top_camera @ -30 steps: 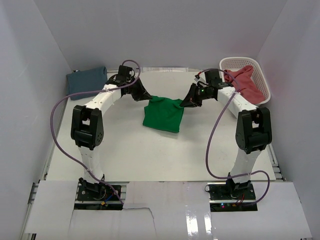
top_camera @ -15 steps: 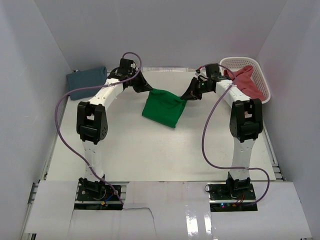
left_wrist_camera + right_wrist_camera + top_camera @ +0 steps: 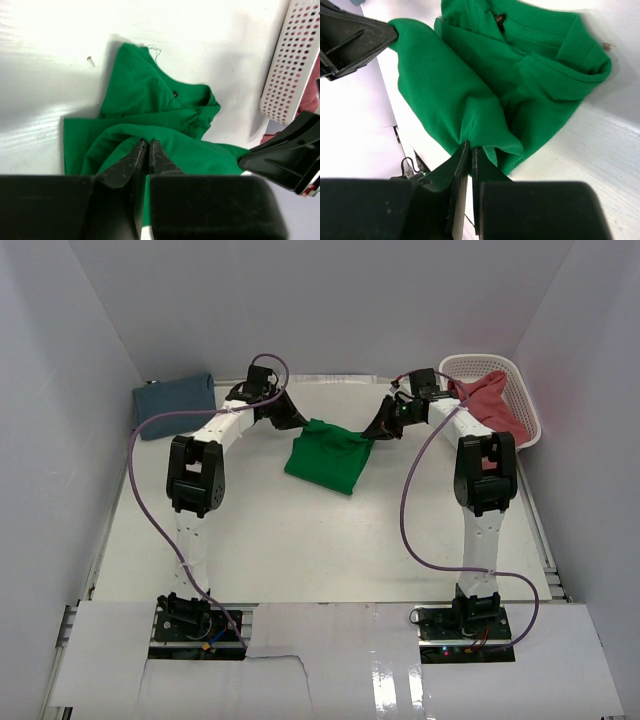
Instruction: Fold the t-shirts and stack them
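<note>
The green t-shirt (image 3: 325,458) lies partly folded mid-table, its collar (image 3: 175,94) showing under the raised fold. My left gripper (image 3: 297,423) pinches the fold's left end, fingertips (image 3: 148,142) nearly together on the cloth. My right gripper (image 3: 375,433) is shut on the fold's right end (image 3: 471,146). The cloth between them sags as a soft roll (image 3: 445,95). A slate blue t-shirt (image 3: 173,402) sits folded at the back left. The pinkish red t-shirt (image 3: 495,400) hangs crumpled out of the basket.
The white lattice basket (image 3: 478,361) stands at the back right, close beside my right arm; its wall (image 3: 295,60) shows in the left wrist view. White walls enclose the table on three sides. Purple cables loop off both arms.
Both grippers have moved toward the back of the table, carrying the green shirt's edge with them. The shirt has shifted back and its held edge now sits lower.
</note>
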`<act>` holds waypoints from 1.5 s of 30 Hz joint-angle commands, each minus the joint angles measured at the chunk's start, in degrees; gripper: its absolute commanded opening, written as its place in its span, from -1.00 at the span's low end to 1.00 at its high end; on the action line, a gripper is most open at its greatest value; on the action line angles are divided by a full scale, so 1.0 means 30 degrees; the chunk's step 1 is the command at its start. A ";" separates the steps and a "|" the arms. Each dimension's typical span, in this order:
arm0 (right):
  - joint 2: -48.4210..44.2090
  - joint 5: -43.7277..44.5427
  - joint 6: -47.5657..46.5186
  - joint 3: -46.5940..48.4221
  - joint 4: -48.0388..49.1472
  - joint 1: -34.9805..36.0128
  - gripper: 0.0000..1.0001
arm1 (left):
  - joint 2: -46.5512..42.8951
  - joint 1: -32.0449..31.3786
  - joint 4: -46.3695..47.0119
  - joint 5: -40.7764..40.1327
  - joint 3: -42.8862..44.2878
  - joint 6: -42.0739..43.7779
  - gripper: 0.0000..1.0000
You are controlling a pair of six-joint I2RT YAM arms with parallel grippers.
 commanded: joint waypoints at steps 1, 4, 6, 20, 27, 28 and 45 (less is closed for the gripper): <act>0.0233 -0.0025 -0.0121 0.0740 0.0188 -0.0197 -0.81 | 0.0275 0.0086 0.1717 0.0696 0.1308 0.0107 -0.63; 0.0409 0.0297 -0.0032 0.0798 0.0275 -0.0226 -0.40 | 0.0950 0.0086 0.2480 0.0991 0.1953 -0.0186 -0.11; 0.0234 0.0940 0.0085 0.0711 0.0479 -0.0226 0.05 | 0.1098 0.0057 0.2919 0.0583 0.2129 -0.0274 0.41; -0.3898 0.4372 -0.0090 -0.3565 0.3000 0.0066 0.41 | -0.2242 0.0057 0.4709 0.0078 0.0052 0.3149 0.55; -0.3080 0.2411 0.0757 -0.5237 0.5866 0.0360 -0.33 | -0.0693 0.0174 0.4826 0.5348 0.0164 0.5848 0.40; -0.2614 0.1885 0.1107 -0.5092 0.6161 0.0360 -0.53 | 0.0036 0.0174 0.4826 0.5964 0.0515 0.5848 0.30; 0.2780 -0.2105 0.6996 -0.0905 1.3693 0.1297 -0.85 | 0.4114 0.0174 0.6554 1.1947 0.3274 0.5261 -1.00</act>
